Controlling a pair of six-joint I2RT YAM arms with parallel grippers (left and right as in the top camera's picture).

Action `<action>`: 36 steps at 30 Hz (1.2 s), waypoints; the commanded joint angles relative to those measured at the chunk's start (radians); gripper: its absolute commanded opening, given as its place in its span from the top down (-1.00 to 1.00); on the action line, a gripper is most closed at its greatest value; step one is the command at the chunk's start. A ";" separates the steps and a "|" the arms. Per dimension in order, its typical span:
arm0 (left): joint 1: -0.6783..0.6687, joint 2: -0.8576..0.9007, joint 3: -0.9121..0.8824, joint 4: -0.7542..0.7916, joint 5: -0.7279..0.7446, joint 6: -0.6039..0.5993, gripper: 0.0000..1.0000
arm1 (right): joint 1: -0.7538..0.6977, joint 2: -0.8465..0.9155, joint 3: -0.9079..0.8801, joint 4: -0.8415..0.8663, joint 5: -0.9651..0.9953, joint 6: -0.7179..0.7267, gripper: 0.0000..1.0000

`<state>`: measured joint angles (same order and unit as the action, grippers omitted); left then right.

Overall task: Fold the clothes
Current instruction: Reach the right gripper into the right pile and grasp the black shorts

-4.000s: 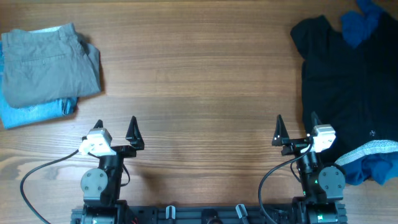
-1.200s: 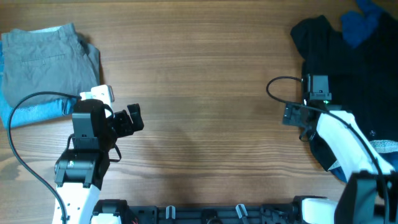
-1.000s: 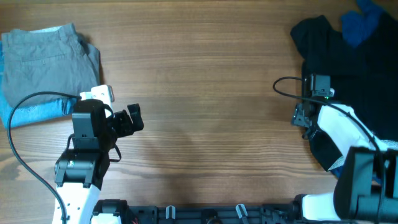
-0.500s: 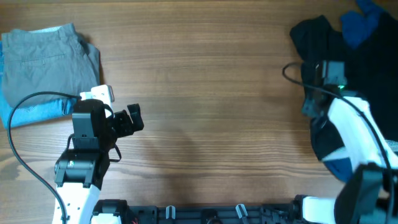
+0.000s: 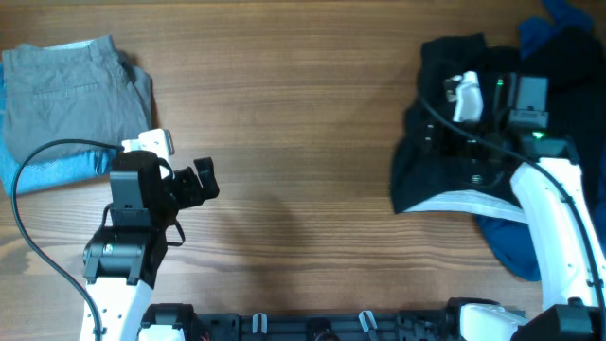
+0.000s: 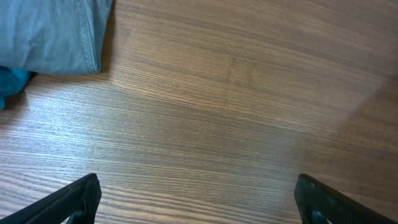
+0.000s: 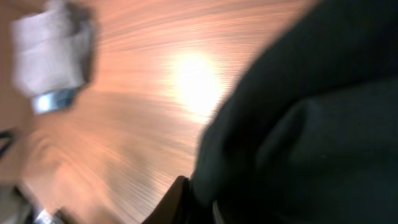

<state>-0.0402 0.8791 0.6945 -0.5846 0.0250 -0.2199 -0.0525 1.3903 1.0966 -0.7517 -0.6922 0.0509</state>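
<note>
A black garment point(image 5: 440, 166) lies bunched at the right of the table, its left side dragged out and a pale hem strip point(image 5: 464, 201) showing. My right gripper point(image 5: 443, 128) is shut on a fold of it. In the right wrist view the black garment point(image 7: 311, 124) fills the right half of the frame and wraps around one dark finger point(image 7: 177, 199); the other finger is hidden. My left gripper point(image 5: 204, 182) hovers open over bare wood, its fingertips point(image 6: 74, 199) wide apart with nothing between them. Folded grey clothes point(image 5: 71, 95) rest at the far left.
A folded blue piece point(image 5: 57, 170) sticks out under the grey stack, whose edge point(image 6: 50, 31) shows in the left wrist view. Blue garments lie at the top right point(image 5: 544, 38) and beneath the black one point(image 5: 516, 242). Bare wood spans the middle.
My right gripper closed on the black garment and pulled it up and left, so the cloth's edge now reaches further left and blue fabric shows underneath. The left arm has turned.
</note>
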 commanded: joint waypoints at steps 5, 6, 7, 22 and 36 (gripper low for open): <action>-0.002 0.058 0.022 0.013 0.011 -0.005 -1.00 | 0.280 0.034 0.007 0.169 0.042 0.220 0.61; -0.002 0.064 0.022 0.016 0.012 -0.006 -1.00 | 0.311 0.040 0.007 0.193 0.063 0.232 0.62; -0.002 0.069 0.022 0.018 0.012 -0.006 -1.00 | 0.335 0.047 0.007 0.217 0.073 0.245 0.62; -0.002 0.087 0.022 0.062 0.166 -0.006 -1.00 | 0.415 0.142 0.005 -0.114 0.599 0.242 -0.10; -0.002 0.166 0.022 0.065 0.166 -0.006 -1.00 | 0.430 0.459 -0.042 -0.053 0.588 0.265 -0.16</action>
<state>-0.0402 1.0382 0.6952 -0.5232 0.1741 -0.2230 0.3725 1.7973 1.0611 -0.8158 -0.1207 0.3054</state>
